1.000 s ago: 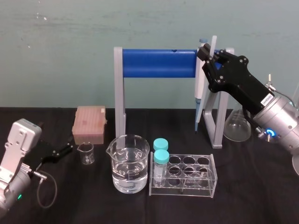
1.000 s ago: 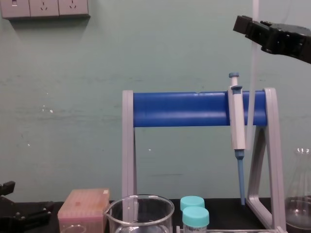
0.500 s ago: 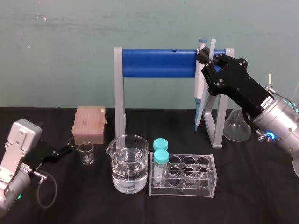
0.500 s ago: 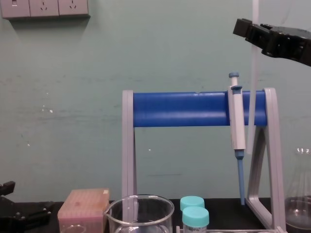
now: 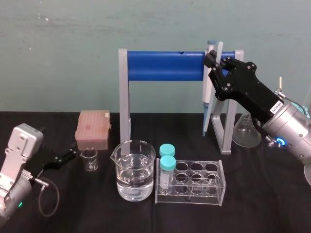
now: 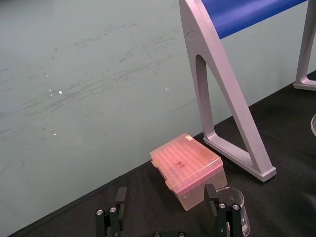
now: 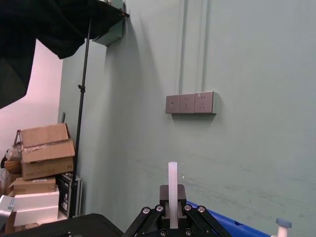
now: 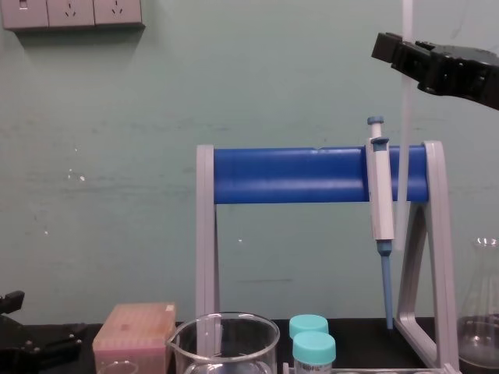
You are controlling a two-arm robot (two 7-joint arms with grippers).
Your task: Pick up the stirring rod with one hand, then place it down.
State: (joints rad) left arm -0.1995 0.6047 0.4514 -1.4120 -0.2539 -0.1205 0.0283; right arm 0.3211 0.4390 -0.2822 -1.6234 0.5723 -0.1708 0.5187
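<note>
Teal wall behind: right gripper [image 5: 217, 62] pinches stirring rod [image 8: 405, 101], axis vertical, beside pipette [image 8: 380, 195]; left gripper [image 6: 168, 210] spread, parked well apart.

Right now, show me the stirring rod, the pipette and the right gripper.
stirring rod [image 8: 404, 109], chest view, bare shaft below the gripper
pipette [image 8: 380, 195], chest view, white body
right gripper [image 5: 217, 59], head view, between its fingertips

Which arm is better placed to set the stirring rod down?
Right. The right gripper holds the thin translucent whitish stirring rod upright, jaws shut on it; the left gripper rests low beside the pink box.
</note>
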